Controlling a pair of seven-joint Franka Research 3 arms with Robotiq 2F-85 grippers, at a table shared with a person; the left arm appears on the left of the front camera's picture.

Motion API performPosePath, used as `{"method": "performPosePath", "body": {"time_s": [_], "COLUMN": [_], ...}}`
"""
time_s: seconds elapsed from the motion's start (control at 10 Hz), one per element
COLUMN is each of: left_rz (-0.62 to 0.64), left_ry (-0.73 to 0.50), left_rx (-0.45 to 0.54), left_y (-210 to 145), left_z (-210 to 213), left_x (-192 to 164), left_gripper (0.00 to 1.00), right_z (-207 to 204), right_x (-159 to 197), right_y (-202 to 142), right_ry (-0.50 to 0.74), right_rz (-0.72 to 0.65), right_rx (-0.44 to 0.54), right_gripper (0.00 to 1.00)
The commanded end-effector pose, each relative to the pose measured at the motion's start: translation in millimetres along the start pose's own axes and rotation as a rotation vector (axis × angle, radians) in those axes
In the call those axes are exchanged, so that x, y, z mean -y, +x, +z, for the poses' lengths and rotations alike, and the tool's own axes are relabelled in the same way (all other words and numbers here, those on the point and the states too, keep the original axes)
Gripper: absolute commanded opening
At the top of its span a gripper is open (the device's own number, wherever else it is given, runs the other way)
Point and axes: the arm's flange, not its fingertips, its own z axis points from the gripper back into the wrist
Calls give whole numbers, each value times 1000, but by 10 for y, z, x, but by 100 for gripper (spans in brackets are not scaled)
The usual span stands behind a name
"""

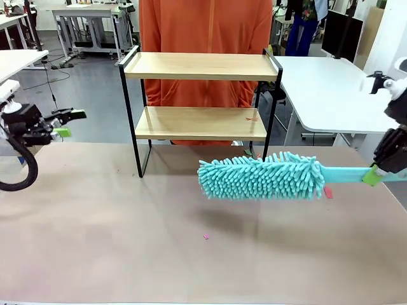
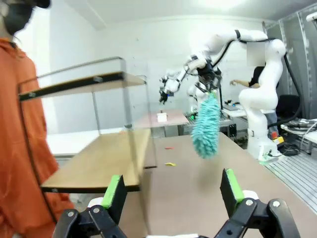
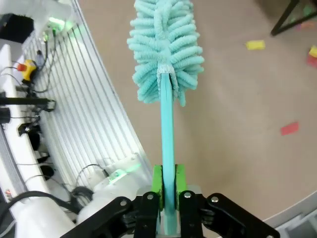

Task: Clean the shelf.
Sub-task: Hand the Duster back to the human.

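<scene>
Jaws: left gripper (image 1: 71,123) wide open, empty, in motion off to the shelf's left, well apart. The shelf (image 1: 201,67) stands mid-table at the far side, boards running left-right, w/ a person in orange behind it. Right gripper (image 1: 375,174) clamped tight on the teal duster (image 1: 262,176) handle; duster's long axis lies level, fluffy head pointing left, just in front of and below the lower board. Right arm nearer, so prob. lift and push away toward the boards.

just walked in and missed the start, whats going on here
The right gripper is shut on the handle of a teal chenille duster, holding it level above the table in front of the two-tier shelf. The left gripper hangs open off to the side, holding nothing. A person in orange stands behind the shelf.
</scene>
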Motion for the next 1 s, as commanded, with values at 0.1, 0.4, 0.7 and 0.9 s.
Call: {"method": "performPosePath", "body": {"time_s": [0.1, 0.4, 0.7, 0.9], "left_rz": [60, 103, 159, 266], "left_ry": [83, 202, 231, 216], "left_rx": [-108, -151, -179, -174], "left_y": [183, 176, 201, 170], "left_z": [-429, -706, -864, -935], "left_x": [675, 1025, 1246, 1283], "left_gripper": [100, 100, 100, 100], "right_z": [-9, -142, -283, -258], "right_x": [187, 335, 409, 461], "right_y": [30, 218, 434, 436], "right_ry": [-38, -21, -27, -49], "right_rz": [216, 372, 441, 451], "right_rx": [109, 194, 236, 261], "right_gripper": [13, 13, 13, 13]}}
